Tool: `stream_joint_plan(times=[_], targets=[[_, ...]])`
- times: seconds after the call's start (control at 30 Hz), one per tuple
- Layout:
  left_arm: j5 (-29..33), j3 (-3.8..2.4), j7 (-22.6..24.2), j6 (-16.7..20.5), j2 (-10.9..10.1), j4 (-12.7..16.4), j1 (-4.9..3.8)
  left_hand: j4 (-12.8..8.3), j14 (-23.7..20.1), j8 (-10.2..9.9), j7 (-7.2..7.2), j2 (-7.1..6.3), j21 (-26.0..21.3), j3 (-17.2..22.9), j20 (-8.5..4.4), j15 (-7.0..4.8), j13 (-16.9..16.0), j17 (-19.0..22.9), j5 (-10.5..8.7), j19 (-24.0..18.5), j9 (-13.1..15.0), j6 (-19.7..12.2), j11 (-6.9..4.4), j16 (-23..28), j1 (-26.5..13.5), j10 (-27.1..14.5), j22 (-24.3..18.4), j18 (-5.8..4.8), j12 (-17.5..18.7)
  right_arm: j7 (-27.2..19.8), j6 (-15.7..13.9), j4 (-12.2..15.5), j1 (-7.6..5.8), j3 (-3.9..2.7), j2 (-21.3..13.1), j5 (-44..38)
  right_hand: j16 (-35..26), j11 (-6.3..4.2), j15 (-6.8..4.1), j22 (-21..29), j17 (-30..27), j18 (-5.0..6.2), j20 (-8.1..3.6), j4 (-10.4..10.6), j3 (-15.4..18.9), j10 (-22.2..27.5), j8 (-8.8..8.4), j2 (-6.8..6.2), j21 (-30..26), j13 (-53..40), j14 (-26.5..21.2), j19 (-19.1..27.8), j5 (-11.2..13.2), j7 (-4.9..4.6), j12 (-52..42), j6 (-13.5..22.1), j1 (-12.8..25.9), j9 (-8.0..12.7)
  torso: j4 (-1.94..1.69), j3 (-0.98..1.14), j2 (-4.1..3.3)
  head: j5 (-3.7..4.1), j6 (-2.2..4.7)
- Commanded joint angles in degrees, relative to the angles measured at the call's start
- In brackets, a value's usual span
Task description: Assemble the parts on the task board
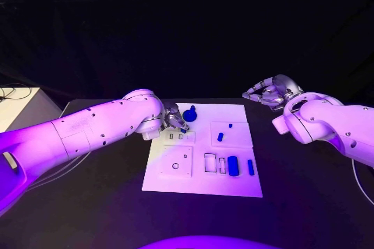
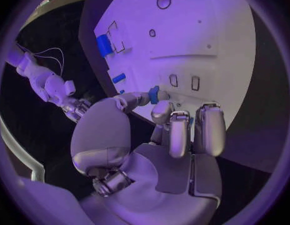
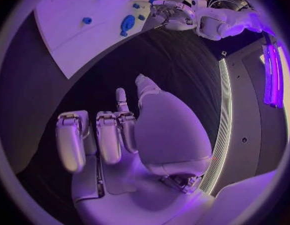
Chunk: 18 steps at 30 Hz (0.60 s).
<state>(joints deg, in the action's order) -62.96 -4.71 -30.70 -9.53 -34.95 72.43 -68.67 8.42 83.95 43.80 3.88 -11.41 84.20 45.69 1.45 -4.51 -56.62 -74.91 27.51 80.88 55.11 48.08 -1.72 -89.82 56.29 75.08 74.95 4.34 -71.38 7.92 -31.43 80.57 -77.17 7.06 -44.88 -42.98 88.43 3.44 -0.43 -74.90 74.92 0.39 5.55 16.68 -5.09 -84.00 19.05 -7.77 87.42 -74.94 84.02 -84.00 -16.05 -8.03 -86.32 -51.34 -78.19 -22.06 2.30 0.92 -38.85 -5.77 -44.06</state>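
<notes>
My left hand (image 1: 173,123) is pinching a small blue part (image 2: 154,94) over the white board's (image 1: 234,187) far-left corner. Right hand (image 1: 269,91) hangs off the board, fingers curled, holding nothing.

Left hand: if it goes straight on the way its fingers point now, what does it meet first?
Probably the task board. The left hand is over the board's edge, a small blue part at its fingertips, the fingers pointing across the white plate towards two small slots. Its height above the board is unclear.

matt white task board (image 1: 234,184), glossy blue parts (image 1: 233,166), matt black table (image 1: 101,206)
</notes>
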Motion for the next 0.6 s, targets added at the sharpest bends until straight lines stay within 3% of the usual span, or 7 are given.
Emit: stream_joint_plan(times=[0.03,0.2,0.6], targets=[[-3.23,0.22,0.55,0.85,0.08,0.35,0.16,-11.61,6.05,0.22,-1.43,0.54,0.37,11.32,0.08,-0.39,0.04,-15.09,0.21,0.33,0.11,1.99,-0.07,-0.18,-0.1,0.08,0.68,-1.14,0.24,-0.11,0.89,0.04,0.07,0.0,-0.02,-0.37,-0.27,0.14,-0.21,-13.15,9.73,0.31,-0.26,0.01,-0.22,-1.1,0.19,-0.09,-0.07,-10.24,4.76,-4.78,0.17,-0.16,0.18,0.43,0.59,-0.07,-0.07,-0.02,-0.04,-0.04,-0.23],[-3.82,0.56,0.53,0.9,-0.01,0.56,0.57,-11.65,6.05,0.21,-1.44,0.57,0.38,11.33,0.07,-0.4,0.13,-15.09,0.23,0.35,0.12,2.0,-0.09,-0.18,-0.04,0.05,0.71,-1.14,0.3,-0.14,0.89,0.02,0.14,0.0,0.0,-0.34,-0.27,0.14,-0.21,-13.15,9.73,0.31,-0.26,0.01,-0.22,-1.1,0.19,-0.09,-0.07,-10.24,4.76,-4.78,0.17,-0.16,0.18,0.43,0.59,-0.07,-0.04,-0.04,0.01,-0.08,-0.45],[-4.81,0.71,0.55,1.49,-0.44,0.79,1.06,-11.69,6.05,0.18,-1.46,0.64,0.38,11.36,0.04,-0.43,0.19,-15.09,0.25,0.36,0.15,2.03,-0.11,-0.18,0.08,0.03,0.71,-1.14,0.35,-0.22,0.87,0.01,0.28,0.0,-0.06,-0.33,-0.28,0.16,-0.2,-13.07,9.69,0.34,-0.26,0.04,-0.22,-1.07,0.19,-0.07,-0.17,-10.21,4.75,-4.74,0.03,-0.17,0.2,0.52,0.78,-0.17,-0.07,-0.07,0.0,-0.2,-0.63]])
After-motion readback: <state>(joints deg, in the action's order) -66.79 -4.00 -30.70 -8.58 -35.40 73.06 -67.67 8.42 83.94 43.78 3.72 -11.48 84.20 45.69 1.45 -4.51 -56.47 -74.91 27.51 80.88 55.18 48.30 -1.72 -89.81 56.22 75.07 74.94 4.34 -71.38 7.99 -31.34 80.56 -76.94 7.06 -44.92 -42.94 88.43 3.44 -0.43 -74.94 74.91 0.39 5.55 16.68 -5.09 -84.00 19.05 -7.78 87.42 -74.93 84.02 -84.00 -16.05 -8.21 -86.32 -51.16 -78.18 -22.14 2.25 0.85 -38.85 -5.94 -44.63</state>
